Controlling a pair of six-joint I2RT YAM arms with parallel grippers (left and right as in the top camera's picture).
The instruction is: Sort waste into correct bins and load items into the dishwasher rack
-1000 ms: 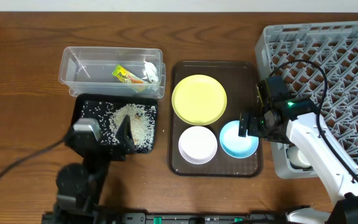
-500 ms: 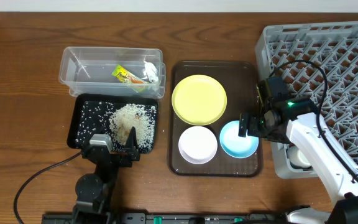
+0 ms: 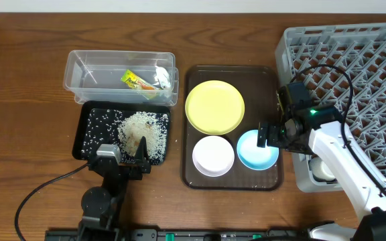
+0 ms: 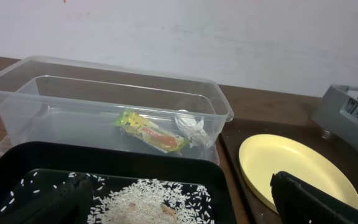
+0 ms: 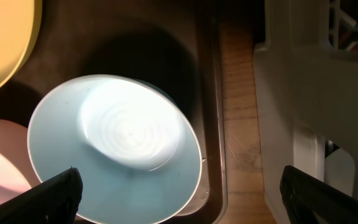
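Sorting looks done: wrapper and paper in the clear tub, rice in the black tray. Plate, white bowl and blue bowl await the rack. My left gripper is open, and my right gripper gapes above the blue bowl.

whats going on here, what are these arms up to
Two robot arms are sorting trash and dishes. The wrapper and crumpled paper lie in the clear tub, and rice is piled in the black tray, where the left gripper hovers open at the near edge. The right gripper is open over the blue bowl, which sits with the yellow plate and white bowl on the brown tray. None of the dishes is in the rack yet.
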